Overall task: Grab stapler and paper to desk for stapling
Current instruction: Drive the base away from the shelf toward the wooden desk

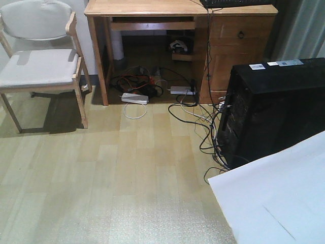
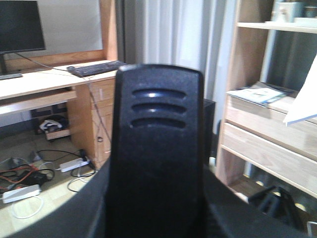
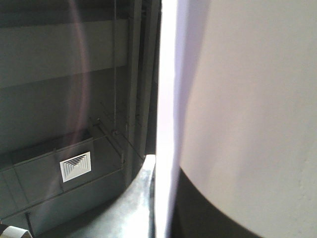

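One stapler (image 2: 156, 148) up close, one paper (image 1: 274, 198), one desk (image 1: 142, 7), one chair (image 1: 35, 66).

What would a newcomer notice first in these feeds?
The plain white paper sheet fills the front view's lower right corner and half the right wrist view. A black ribbed stapler body blocks the left wrist view's centre. Tangled cables lie under the light wooden desk.

Paper (image 1: 274, 198) cut off by lower-right edge, front view; desk (image 1: 147, 7) top cropped above; left wrist view blocked by blurred black ribbed body (image 2: 156, 148).
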You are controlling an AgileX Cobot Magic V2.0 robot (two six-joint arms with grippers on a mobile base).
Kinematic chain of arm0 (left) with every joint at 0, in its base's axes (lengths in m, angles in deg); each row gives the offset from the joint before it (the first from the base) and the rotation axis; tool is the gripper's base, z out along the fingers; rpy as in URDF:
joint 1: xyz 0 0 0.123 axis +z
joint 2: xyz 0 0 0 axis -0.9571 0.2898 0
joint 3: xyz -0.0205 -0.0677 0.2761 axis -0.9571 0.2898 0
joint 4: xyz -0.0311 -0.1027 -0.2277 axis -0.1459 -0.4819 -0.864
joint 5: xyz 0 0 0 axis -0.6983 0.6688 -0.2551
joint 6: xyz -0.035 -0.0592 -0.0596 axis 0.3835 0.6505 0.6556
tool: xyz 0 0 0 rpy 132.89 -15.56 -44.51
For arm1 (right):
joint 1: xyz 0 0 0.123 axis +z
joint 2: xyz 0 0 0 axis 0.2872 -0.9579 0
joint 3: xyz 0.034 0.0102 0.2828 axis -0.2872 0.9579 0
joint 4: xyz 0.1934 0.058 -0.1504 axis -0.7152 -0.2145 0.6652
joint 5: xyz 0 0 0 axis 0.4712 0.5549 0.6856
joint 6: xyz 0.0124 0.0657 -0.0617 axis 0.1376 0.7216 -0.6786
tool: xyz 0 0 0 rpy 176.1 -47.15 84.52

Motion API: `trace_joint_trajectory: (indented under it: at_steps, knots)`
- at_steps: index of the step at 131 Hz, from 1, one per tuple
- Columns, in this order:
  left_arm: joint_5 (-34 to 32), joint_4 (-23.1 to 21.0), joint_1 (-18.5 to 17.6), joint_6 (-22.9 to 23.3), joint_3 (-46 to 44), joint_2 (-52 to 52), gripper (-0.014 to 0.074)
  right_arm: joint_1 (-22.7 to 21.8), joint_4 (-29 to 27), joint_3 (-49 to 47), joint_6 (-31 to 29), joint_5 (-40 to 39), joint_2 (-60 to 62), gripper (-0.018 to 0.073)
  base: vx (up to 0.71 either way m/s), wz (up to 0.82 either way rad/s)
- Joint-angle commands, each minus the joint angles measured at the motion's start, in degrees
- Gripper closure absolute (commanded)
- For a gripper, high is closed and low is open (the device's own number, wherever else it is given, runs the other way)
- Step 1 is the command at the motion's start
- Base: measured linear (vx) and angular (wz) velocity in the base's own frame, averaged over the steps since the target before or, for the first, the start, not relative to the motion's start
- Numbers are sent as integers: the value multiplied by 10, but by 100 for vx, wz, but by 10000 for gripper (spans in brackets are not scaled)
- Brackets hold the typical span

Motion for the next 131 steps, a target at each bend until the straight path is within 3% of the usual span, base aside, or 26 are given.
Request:
trace_joint_trajectory:
  at_steps: [1, 131]
  knots:
    - [-70, -6, 0, 0, -17, 9, 603, -4, -3, -15, -4, -25, -7, 566, 10, 7]
    - [-70, -6, 0, 0, -17, 9, 603, -4, -3, -15, -4, -25, -7, 566, 23, 3]
